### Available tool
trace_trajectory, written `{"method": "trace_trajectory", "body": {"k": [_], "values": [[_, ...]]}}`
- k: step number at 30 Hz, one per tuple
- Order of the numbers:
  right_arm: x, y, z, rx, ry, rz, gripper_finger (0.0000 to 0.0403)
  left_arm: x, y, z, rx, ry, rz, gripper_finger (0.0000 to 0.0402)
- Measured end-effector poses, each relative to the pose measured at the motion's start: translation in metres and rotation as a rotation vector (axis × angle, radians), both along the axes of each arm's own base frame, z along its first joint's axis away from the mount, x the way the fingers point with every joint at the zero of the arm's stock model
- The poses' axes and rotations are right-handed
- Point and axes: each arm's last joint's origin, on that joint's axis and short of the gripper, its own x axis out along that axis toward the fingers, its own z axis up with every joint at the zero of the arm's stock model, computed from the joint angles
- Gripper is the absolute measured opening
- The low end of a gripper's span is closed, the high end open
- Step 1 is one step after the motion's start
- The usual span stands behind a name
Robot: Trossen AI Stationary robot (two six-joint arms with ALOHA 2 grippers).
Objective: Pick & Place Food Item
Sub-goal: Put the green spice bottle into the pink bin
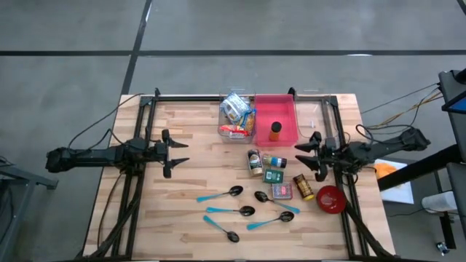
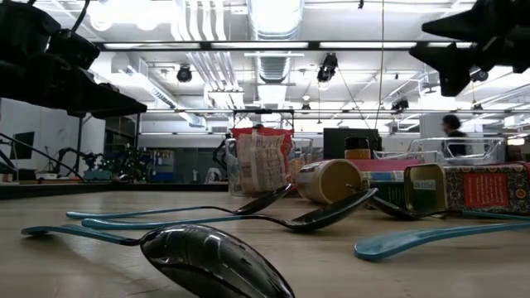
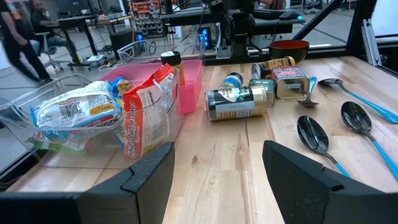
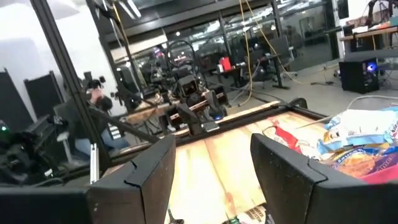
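Observation:
Both grippers hover open above the table, touching nothing. My left gripper (image 1: 179, 151) (image 3: 217, 180) is at the table's left side and points toward the middle. My right gripper (image 1: 306, 153) (image 4: 214, 168) is at the right side, beside the pink bin (image 1: 285, 109). Between them lie food items: a dark can on its side (image 3: 239, 102), a small jar (image 1: 274, 161), a green tin (image 1: 273, 175), a red tin (image 1: 282, 191) and a brown jar (image 1: 303, 186). An orange bottle (image 1: 275, 131) stands in the pink bin. Snack packets (image 3: 146, 109) fill a clear bin (image 1: 227, 131).
Several teal-handled spoons (image 1: 233, 211) lie spread over the near middle of the table. A red bowl (image 1: 331, 199) sits near the right edge. Bare wood shows in front of my left gripper (image 1: 196, 124). A person (image 3: 22, 43) walks in the room beyond.

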Motion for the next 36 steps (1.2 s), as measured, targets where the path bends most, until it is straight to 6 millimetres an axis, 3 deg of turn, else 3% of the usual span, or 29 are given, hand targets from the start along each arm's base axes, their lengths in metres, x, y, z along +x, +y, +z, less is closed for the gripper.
{"method": "trace_trajectory", "body": {"k": [9,18,22,27,36], "values": [[0.027,0.008,0.027,-0.066,0.317,0.0,0.0206,0.0,0.0,0.0,0.0,0.0,0.0,0.0244],[0.068,0.02,0.056,-0.132,0.691,-0.013,0.0205,0.0,0.0,0.0,-0.003,-0.001,0.0,0.0244],[0.088,0.025,0.062,-0.155,0.77,-0.016,0.0205,0.0,0.0,0.0,-0.003,0.0,0.001,0.0244],[0.104,0.028,0.055,-0.214,0.9,-0.076,0.0205,0.0,0.0,0.0,-0.003,0.0,0.0,0.0244],[0.116,0.031,0.023,-0.223,1.08,-0.126,0.0206,0.0,0.0,0.0,-0.002,0.001,0.0,0.0244]]}}
